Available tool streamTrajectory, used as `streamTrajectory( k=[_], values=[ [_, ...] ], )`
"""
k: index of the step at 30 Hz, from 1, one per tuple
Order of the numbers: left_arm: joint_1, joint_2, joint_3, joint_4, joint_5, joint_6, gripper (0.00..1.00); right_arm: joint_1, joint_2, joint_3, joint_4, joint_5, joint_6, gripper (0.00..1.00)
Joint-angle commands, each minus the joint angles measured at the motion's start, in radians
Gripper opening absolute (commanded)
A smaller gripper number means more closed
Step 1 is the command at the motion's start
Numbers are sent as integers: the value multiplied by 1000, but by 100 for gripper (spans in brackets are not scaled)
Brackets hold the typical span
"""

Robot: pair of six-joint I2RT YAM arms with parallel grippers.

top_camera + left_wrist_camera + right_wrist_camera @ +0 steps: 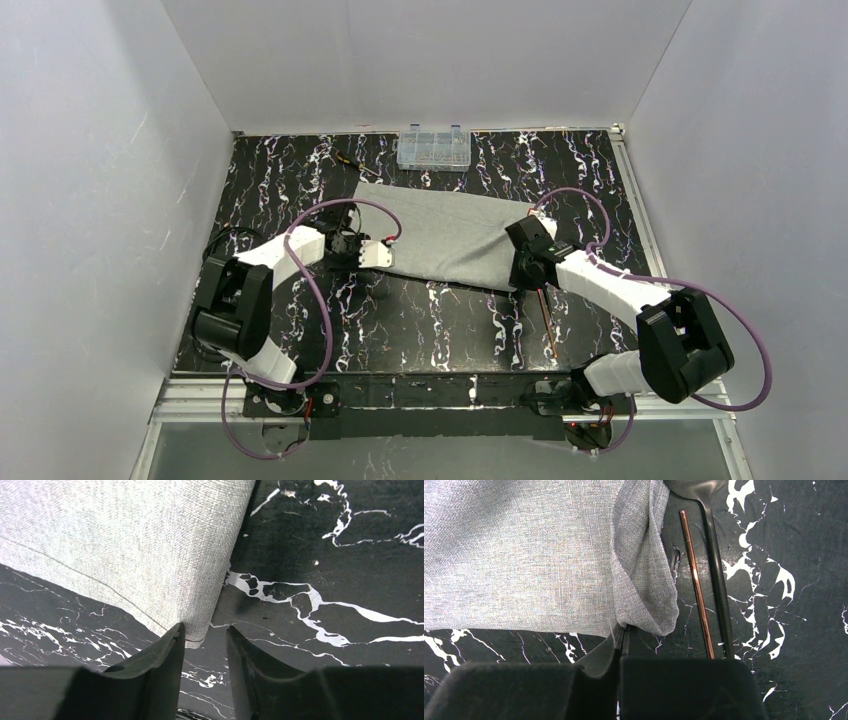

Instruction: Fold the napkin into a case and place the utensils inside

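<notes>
We judge the fold to be under way: the napkin [450, 235] lies as a long band across the middle of the desk [420, 310], with the utensils [696, 580] just beside its right end. To do it well, we should keep that end low and taut and seat the left corner deep before carrying both over together. Our right fingers [601, 660] are clenched on the bunched right corner, while our left fingers [162, 652] stand partly apart, one tip touching the left corner, gripping nothing.
</notes>
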State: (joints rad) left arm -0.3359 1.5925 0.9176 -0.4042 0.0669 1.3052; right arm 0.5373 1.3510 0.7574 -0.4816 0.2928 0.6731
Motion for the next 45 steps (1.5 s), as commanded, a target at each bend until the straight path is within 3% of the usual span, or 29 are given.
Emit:
streamTrajectory(
  k=[1,4,6,21,26,28,32,33,35,37,41,45],
  values=[
    [-3,30,25,-33,-19,21,27,0,2,32,-15,16,-4,1],
    [-3,53,30,-7,-33,12,7,1,0,41,-19,12,-7,1],
    [-2,56,34,-13,-42,-3,0,0,-1,44,-24,11,-9,1],
    [5,-259,-124,-362,34,-9,0,33,12,44,-75,-90,-47,1],
    [5,-313,-194,-395,41,-31,0,73,-18,11,-104,-99,-37,1],
    [6,-313,-186,-422,57,-50,4,90,-36,-6,-119,-102,-21,1],
    [5,-304,-144,-464,61,-90,24,121,-60,-19,-140,-117,10,1],
    [6,-298,-123,-478,58,-101,29,121,-63,-9,-145,-118,3,9],
    [11,-281,-41,-523,64,-145,38,122,-61,40,-166,-107,-27,34],
    [30,-245,60,-609,93,-167,42,122,-53,126,-204,-79,-80,54],
    [83,-145,267,-756,164,-206,52,93,1,329,-240,-69,-190,63],
    [95,-61,417,-690,211,-376,53,-1,67,411,-171,-169,-277,66]
  ],
)
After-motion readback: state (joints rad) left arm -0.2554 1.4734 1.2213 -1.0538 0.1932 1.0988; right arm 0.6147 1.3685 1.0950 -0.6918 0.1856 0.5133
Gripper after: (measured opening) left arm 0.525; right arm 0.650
